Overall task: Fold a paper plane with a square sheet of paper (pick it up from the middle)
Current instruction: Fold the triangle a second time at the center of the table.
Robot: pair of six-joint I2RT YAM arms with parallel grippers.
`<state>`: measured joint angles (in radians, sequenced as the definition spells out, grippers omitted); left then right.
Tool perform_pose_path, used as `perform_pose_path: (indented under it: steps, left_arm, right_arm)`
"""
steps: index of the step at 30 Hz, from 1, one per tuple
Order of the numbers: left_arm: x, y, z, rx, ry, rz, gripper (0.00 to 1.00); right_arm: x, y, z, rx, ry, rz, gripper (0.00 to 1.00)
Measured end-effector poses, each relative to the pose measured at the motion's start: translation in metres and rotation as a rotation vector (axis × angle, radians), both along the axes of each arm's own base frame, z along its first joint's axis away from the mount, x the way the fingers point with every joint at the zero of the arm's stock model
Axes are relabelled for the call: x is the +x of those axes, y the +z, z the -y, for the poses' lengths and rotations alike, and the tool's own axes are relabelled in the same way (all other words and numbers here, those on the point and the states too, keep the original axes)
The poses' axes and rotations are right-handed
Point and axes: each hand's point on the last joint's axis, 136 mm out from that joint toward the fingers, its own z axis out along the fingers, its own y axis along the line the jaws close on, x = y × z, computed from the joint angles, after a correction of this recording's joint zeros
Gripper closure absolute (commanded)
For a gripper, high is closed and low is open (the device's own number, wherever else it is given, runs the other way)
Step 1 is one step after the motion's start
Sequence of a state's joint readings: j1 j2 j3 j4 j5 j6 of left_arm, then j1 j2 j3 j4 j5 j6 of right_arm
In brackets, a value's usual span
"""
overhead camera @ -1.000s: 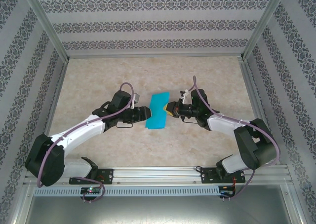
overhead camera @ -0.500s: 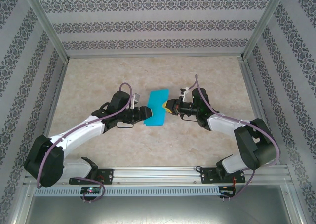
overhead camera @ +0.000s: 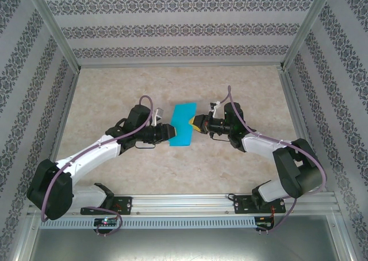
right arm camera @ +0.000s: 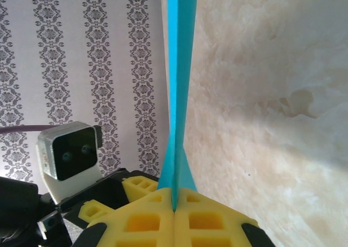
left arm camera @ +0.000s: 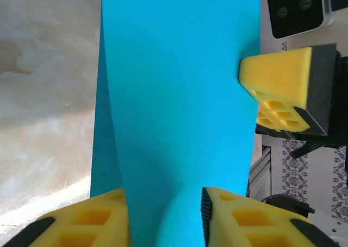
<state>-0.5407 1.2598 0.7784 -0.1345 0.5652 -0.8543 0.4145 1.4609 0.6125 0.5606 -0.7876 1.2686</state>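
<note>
The teal-blue sheet of paper hangs above the table's middle, doubled into a narrow rectangle with no pointed tip. My right gripper is shut on its right edge. In the right wrist view the paper stands edge-on out of the closed yellow fingertips of that gripper. My left gripper is at the sheet's lower left corner. In the left wrist view the paper bows between the left gripper's fingers, which stand apart with a gap. The right gripper's yellow finger touches the paper's right edge.
The marble-patterned tabletop lies bare around both arms. Patterned walls and metal frame posts close in the back and sides. The aluminium rail with the arm bases runs along the near edge.
The right gripper has hardly moved and the sheet still looks about as wide from above. The left gripper's jaws have narrowed about the paper's near end.
</note>
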Motion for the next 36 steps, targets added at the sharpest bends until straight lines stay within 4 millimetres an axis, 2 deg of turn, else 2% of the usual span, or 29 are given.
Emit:
perform_pose_path:
  steps: [8,11,18,28,36]
  left_arm:
    - [-0.004,-0.001,-0.002,0.026,-0.016,-0.007,0.78]
    - [-0.004,0.001,-0.003,0.037,-0.025,-0.006,0.84]
    - [-0.005,0.002,-0.002,0.058,-0.049,-0.002,0.93]
    - [-0.005,-0.027,0.002,0.097,-0.079,-0.083,0.91]
    - [-0.003,-0.047,0.001,0.140,-0.082,-0.131,0.90]
  right_arm:
    - [-0.001,0.000,0.000,-0.004,0.011,0.011,0.99]
    - [-0.002,-0.002,-0.001,-0.004,0.016,0.009,0.99]
    - [-0.002,-0.015,-0.002,-0.019,0.025,-0.019,0.98]
    - [-0.004,-0.036,-0.005,-0.057,0.050,-0.035,0.94]
    - [-0.008,-0.063,-0.002,-0.125,0.073,-0.050,0.88]
